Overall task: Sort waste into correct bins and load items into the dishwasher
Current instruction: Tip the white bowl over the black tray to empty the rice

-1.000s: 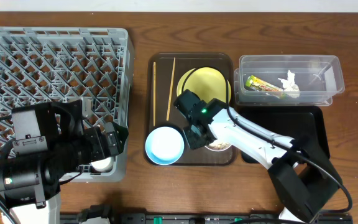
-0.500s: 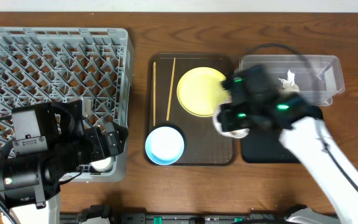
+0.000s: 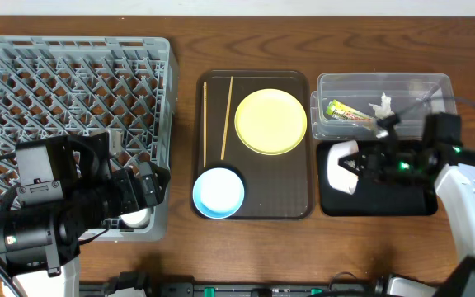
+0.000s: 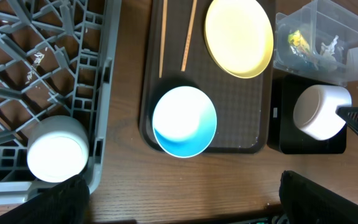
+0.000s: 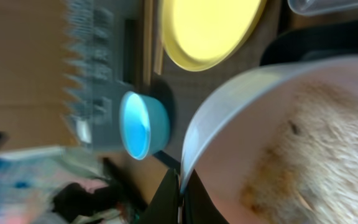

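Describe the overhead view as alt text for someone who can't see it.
The right tool holds a white bowl tipped sideways over the black tray. A yellow plate, blue bowl and chopsticks lie on the brown tray; a grey rack stands left.

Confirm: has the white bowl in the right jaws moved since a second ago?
Yes. The white bowl went right, off the brown tray and over the black tray.

Rack [image 3: 77, 82] left; serving tray [image 3: 279, 186] centre holds plate [image 3: 270, 121], bowl [image 3: 218, 192], chopsticks [image 3: 226, 115]; tub [image 3: 383, 77] behind shallow tray [image 3: 386, 202], right.
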`<state>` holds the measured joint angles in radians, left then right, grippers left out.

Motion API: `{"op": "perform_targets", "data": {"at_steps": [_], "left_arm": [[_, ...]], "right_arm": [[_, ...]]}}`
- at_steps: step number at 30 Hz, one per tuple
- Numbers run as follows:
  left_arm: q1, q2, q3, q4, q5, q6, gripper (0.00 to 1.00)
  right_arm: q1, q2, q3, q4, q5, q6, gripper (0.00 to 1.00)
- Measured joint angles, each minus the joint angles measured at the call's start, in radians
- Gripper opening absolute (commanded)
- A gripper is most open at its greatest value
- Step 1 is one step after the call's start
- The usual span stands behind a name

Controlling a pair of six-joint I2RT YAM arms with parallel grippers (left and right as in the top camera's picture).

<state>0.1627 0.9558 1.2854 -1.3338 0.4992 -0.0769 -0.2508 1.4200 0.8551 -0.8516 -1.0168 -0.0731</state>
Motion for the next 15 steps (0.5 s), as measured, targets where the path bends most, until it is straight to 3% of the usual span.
{"op": "perform_targets", "data": {"at_steps": [7,15], "left_arm": [[0.000,0.000,0.000,0.000,0.000,0.000,0.98],[0.000,0.000,0.000,0.000,0.000,0.000,0.98]], "right_arm": [[-0.206,0.066,-0.108,0.008,-0.253,-0.166,0.01],[-0.255,0.069,-0.127,-0.051,-0.401,-0.296,0.01]]}}
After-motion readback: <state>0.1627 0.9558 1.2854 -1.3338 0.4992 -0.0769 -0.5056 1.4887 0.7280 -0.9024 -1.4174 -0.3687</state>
